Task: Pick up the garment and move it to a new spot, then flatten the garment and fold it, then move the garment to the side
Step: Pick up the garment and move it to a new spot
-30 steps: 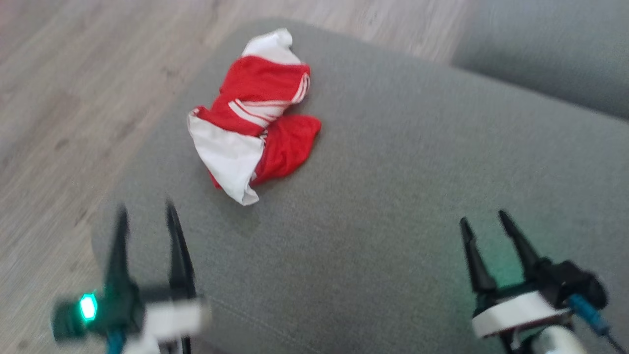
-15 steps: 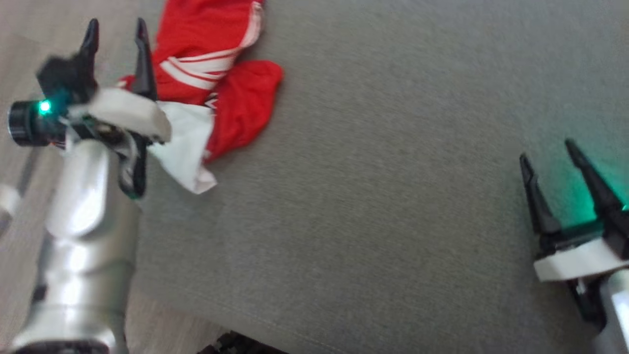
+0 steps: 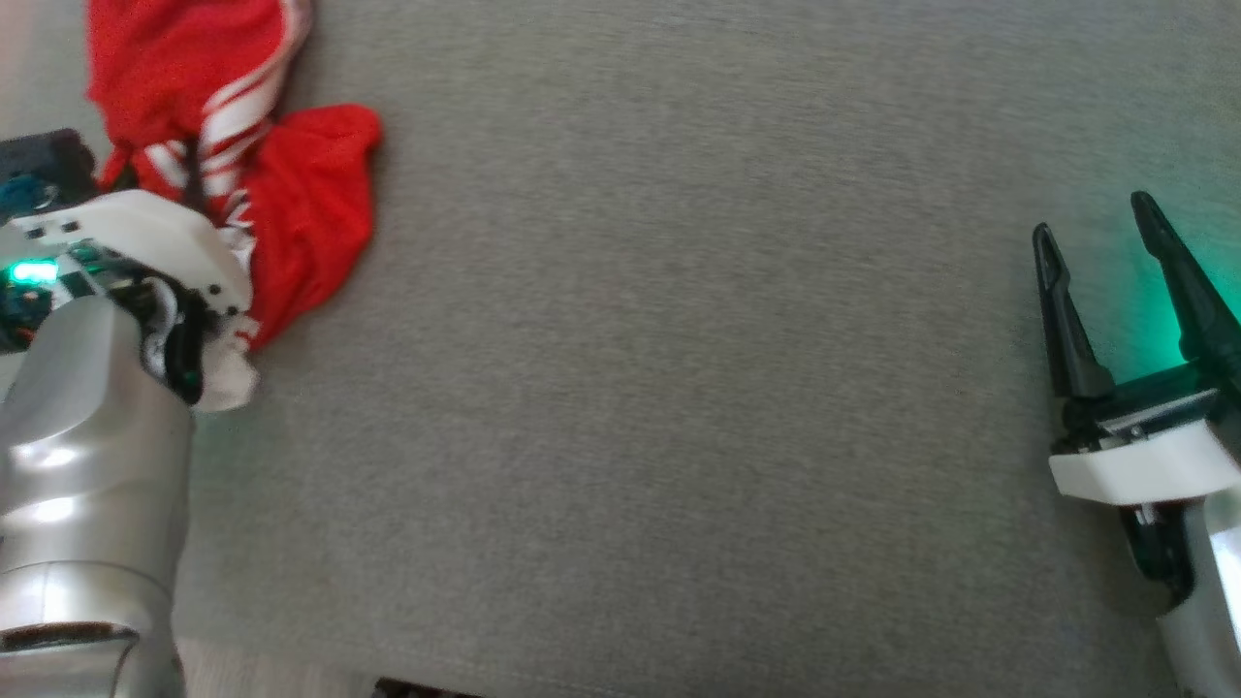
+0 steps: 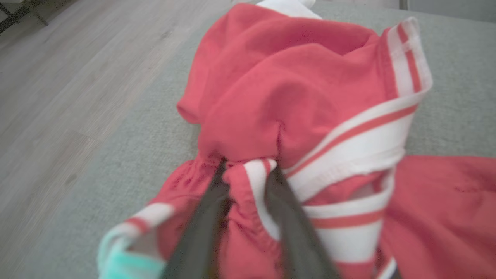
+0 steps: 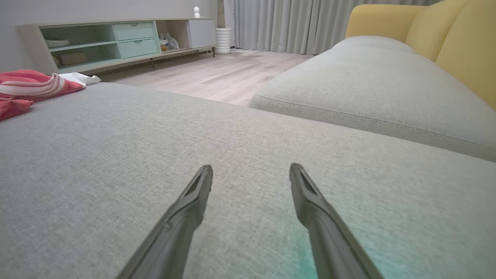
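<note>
The crumpled red-and-white striped fabric garment [image 4: 294,89] lies at the left edge of the grey sofa cushion [image 3: 679,388], with a bunched fold between the left jaws, which are partly narrowed; whether they pinch it firmly I cannot tell. The right jaws gape empty, well apart.

red-and-white garment [image 3: 310,194] upper left on grey cushion [image 3: 679,388], left gripper [image 3: 165,184] over it, right gripper [image 3: 1094,215] spread, far right

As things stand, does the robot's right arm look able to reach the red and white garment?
Probably, by a long reach: only bare grey cushion lies between the open right gripper and the garment, far to its left. The left gripper sits at it.
</note>
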